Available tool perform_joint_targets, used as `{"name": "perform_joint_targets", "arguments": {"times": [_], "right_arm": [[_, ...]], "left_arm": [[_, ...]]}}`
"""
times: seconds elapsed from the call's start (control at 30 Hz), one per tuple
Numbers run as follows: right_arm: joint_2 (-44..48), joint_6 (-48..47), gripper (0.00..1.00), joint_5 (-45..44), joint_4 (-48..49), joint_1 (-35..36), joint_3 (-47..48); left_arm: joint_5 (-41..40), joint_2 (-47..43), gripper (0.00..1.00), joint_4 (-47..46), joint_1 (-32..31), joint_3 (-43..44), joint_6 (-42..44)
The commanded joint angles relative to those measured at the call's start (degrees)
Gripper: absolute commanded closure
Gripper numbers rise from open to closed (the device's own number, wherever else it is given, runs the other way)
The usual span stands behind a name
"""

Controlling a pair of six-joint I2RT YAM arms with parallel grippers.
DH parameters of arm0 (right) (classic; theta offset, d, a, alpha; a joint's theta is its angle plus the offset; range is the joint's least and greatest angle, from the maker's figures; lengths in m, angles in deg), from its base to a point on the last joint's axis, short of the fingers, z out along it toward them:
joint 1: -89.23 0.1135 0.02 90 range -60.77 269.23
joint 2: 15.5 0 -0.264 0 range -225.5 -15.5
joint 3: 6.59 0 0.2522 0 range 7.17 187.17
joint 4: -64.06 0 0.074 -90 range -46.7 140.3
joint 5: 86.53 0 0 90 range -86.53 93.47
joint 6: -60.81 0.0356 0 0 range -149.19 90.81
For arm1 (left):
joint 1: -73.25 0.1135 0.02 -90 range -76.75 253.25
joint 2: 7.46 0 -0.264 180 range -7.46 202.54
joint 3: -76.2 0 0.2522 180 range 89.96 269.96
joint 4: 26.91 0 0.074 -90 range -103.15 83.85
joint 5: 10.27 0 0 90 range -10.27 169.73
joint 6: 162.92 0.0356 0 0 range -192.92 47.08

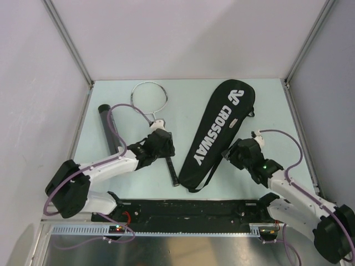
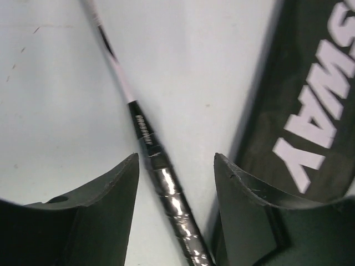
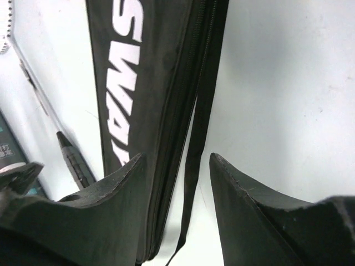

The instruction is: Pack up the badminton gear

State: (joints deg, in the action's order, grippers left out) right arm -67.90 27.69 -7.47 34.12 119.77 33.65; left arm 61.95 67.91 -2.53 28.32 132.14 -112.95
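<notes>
A silver racquet lies on the table, its black handle pointing toward the near edge. My left gripper hangs over the top of that handle. In the left wrist view the handle runs between the fingers of the open left gripper and touches neither. The black CROSSWAY bag lies flat to the right. My right gripper is at the bag's right edge. The right wrist view shows this gripper open, straddling the bag's zipped edge and a loose strap. A black tube lies at the left.
A black rail with both arm bases runs along the near edge. White walls with metal posts close in the table on three sides. The left arm's purple cable loops over the tube.
</notes>
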Motion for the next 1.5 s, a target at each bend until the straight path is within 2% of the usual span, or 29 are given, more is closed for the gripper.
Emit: {"name": "perform_joint_targets", "arguments": {"times": [0.0,0.23,0.37,0.43,0.57,0.63,0.9,1.1,1.23,1.47], "right_arm": [[5.5,-0.7,0.47,-2.5,-3.9,1.9,0.5],[9.5,-1.7,0.46,-0.9,-0.3,6.6,0.4],[9.6,-3.0,0.46,-1.4,1.8,8.1,0.4],[8.9,-4.3,0.45,-1.2,2.9,8.5,0.4],[5.7,-7.3,0.43,0.7,6.8,9.0,0.4],[4.0,-8.1,0.42,2.8,10.0,9.1,0.4],[-4.3,-8.9,0.35,9.0,28.6,9.0,1.6],[-16.5,-3.0,0.35,10.1,38.2,9.3,5.1],[-26.3,0.7,0.35,14.0,44.6,10.4,8.7],[-42.6,6.6,0.35,20.1,53.6,12.3,15.2]], "left_arm": [[-3.9,3.0,0.39,0.4,1.5,-0.8,-1.6],[-2.0,12.5,0.42,0.4,2.9,1.0,-2.8],[-0.6,16.1,0.48,0.2,3.1,1.3,-3.4],[0.3,16.9,0.58,-0.1,3.1,1.0,-3.6],[2.0,14.4,0.92,-1.4,3.1,-0.4,-3.2],[3.4,11.7,0.98,-2.1,3.0,-1.2,-2.2],[6.8,-3.2,1.00,-3.6,2.5,-6.0,-0.6],[10.3,-13.0,1.00,-7.5,1.6,-10.6,-1.8],[11.8,-16.9,1.00,-11.4,0.2,-13.8,-2.8],[12.8,-17.7,1.00,-14.7,-0.9,-15.9,-3.2]]}}
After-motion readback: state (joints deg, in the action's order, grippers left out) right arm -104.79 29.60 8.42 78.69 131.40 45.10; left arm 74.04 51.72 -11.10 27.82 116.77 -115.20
